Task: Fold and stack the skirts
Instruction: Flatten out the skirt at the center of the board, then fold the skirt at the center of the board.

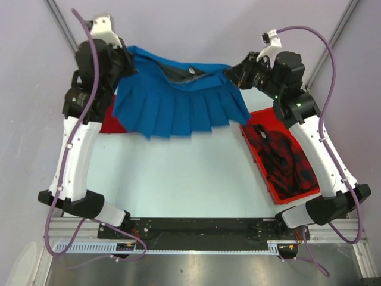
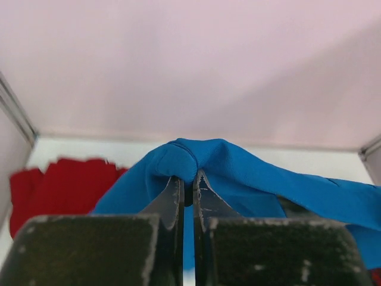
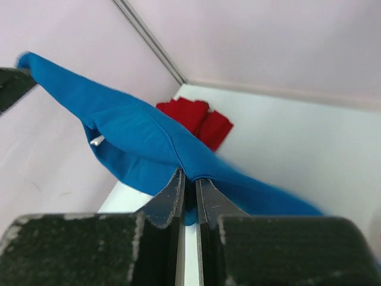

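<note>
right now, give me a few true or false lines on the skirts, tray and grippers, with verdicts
1. The left gripper and right gripper both hold the blue skirt. True.
2. The plaid skirt lies in the tray. True.
3. The red skirt lies on the right side of the table. False: it lies on the left side, by the left arm, partly hidden by the blue skirt.
4. The right gripper is open and empty. False: it is shut on the blue skirt.
</note>
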Motion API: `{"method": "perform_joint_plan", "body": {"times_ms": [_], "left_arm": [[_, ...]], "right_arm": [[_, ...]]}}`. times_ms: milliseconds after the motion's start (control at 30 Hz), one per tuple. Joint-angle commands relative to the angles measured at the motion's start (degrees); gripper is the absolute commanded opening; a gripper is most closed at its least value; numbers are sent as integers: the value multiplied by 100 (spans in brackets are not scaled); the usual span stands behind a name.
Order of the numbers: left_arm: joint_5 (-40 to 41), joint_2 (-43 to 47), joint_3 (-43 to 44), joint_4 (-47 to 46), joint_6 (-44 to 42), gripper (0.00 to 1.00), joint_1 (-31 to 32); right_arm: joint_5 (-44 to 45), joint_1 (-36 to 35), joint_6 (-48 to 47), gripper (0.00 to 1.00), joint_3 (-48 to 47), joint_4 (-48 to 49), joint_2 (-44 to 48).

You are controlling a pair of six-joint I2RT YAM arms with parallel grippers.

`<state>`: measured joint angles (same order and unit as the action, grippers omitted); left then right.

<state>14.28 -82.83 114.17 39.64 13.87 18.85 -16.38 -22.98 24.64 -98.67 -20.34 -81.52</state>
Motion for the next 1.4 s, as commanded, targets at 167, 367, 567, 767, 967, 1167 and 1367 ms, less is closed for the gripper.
{"method": "perform_joint_plan", "body": {"times_ms": [167,367,567,767,967,1167,1367], "left_arm": [[620,1741,-1602,-561,-26,0,-39],[280,4043,-5884,-148,3418,0,39],[198,5750,-7663,1536,4633,99,1287],[249,5323,-7419,1205,4212,100,1332],[689,3969,-7119,888,3930,100,1323],[902,3414,-7846,424,4028,100,1175],[40,2817,-8542,-562,3667,91,445]], "right_arm": [[-172,31,4,0,1162,724,759],[742,-714,313,0,3992,-382,1594],[1347,-1243,691,73,5350,-1568,2859],[1147,-1279,524,100,5332,-1413,3353],[1084,-1920,514,100,5341,-507,2511],[2244,-2009,1007,100,5341,-488,1359],[2429,-1938,1200,95,5402,-331,568]]}}
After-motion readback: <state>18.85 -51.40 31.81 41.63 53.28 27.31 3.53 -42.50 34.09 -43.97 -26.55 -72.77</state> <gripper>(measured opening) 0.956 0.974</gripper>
